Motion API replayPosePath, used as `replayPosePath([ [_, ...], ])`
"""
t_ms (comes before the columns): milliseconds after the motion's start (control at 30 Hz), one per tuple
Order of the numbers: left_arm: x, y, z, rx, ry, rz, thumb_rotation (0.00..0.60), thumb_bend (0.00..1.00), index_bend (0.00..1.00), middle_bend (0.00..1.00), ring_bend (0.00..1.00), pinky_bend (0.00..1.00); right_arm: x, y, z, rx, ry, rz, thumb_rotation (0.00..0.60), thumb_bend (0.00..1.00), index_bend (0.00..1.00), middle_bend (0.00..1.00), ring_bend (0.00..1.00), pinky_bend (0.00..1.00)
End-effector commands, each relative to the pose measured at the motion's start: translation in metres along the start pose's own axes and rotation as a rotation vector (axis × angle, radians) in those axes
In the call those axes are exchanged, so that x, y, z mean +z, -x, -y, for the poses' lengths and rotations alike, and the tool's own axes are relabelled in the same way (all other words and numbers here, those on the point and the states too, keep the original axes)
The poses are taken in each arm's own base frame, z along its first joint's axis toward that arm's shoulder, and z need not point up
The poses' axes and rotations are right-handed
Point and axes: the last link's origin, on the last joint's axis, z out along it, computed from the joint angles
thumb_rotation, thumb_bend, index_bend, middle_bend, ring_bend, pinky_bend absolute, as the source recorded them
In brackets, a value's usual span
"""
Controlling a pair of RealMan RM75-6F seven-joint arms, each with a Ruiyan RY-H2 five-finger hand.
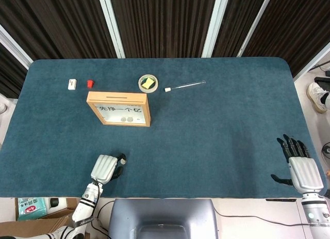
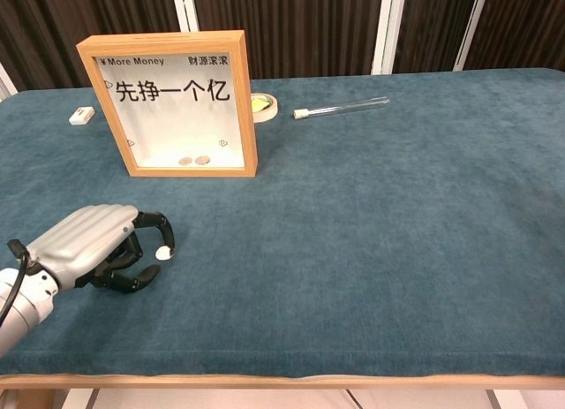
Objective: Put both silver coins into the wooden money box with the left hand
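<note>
The wooden money box (image 1: pixel 119 108) stands upright left of centre, its glass front (image 2: pixel 172 104) facing me, with two coins lying at its bottom behind the glass. One silver coin (image 2: pixel 163 253) lies on the cloth near the front left edge. My left hand (image 2: pixel 88 247) is curled over it: a dark fingertip covers part of the coin and the thumb lies just below it. I cannot tell whether the coin is pinched. The head view shows the same coin (image 1: pixel 122 158) at the tips of my left hand (image 1: pixel 104 169). My right hand (image 1: pixel 301 169) hovers above the front right edge, fingers spread, holding nothing.
Behind the box lie a white eraser (image 1: pixel 72 84), a small red cap (image 1: pixel 89 83), a round dish with a yellow piece (image 1: pixel 148 83) and a glass test tube (image 1: pixel 184 85). Blue cloth (image 1: pixel 216 130) covers the table.
</note>
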Motion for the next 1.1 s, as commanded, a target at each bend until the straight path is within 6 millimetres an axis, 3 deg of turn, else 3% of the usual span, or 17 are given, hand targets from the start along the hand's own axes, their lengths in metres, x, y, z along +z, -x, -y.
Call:
replayPosePath([
  [33,0.0003,0.0005,0.0005,0.001,-0.002,0.002,0.600,0.40,0.42,1.00,1.00,1.00,-0.0001,0.0001,0.0001,-0.001,-0.001,0.001,0.600,0.12,0.00,0.00,0.00,0.00],
  [867,0.0049,0.0023,0.0057,0.013,-0.021,0.009,0.600,0.40,0.42,1.00,1.00,1.00,0.0006,0.0006,0.0006,-0.006,-0.002,0.005,0.600,0.12,0.00,0.00,0.00,0.00],
  [1100,0.0071,0.0009,0.0078,0.003,-0.031,-0.001,0.600,0.39,0.46,1.00,1.00,1.00,0.0007,0.0004,0.0003,-0.006,0.000,0.004,0.600,0.12,0.00,0.00,0.00,0.00],
])
